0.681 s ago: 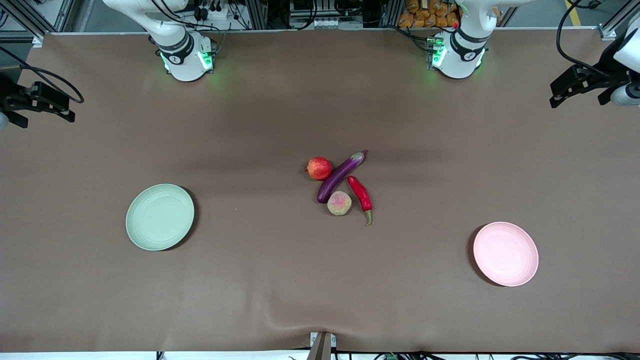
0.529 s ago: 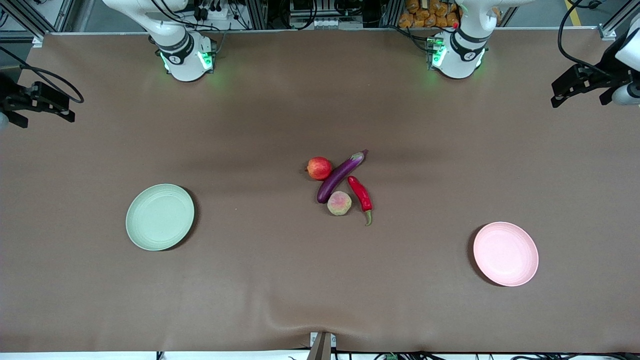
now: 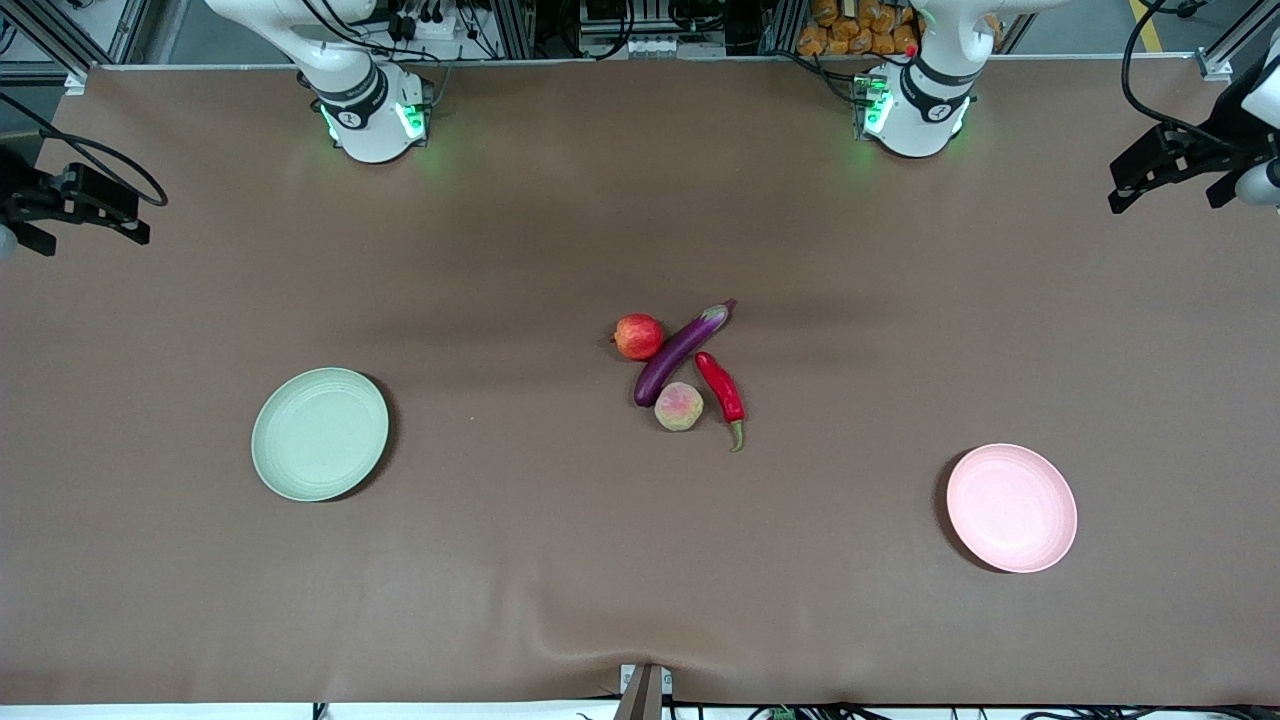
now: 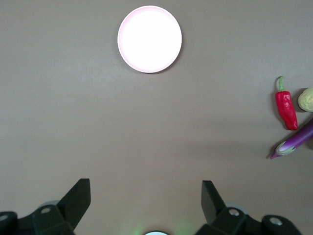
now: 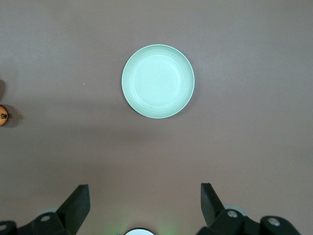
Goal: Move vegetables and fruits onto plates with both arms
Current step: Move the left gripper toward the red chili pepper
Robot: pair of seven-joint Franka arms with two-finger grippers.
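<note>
In the middle of the table lie a red pomegranate (image 3: 638, 336), a purple eggplant (image 3: 683, 350), a red chili pepper (image 3: 722, 388) and a peach (image 3: 679, 406), bunched close together. The pale green plate (image 3: 320, 433) sits toward the right arm's end, the pale pink plate (image 3: 1011, 507) toward the left arm's end. My left gripper (image 3: 1160, 172) hangs open high over the left arm's end of the table. In its wrist view the left gripper (image 4: 145, 188) frames bare cloth, with the pink plate (image 4: 149, 39) and chili pepper (image 4: 285, 108) farther off. My right gripper (image 3: 80, 205) hangs open over the right arm's end; the right gripper (image 5: 145, 191) holds nothing, and the green plate (image 5: 158, 81) shows past it.
Brown cloth (image 3: 520, 560) covers the whole table, with a ripple at the edge nearest the front camera. The two arm bases (image 3: 372, 115) with green lights stand along the table's farthest edge. Both plates hold nothing.
The left gripper has risen slightly. The right gripper, the produce and the plates have not moved.
</note>
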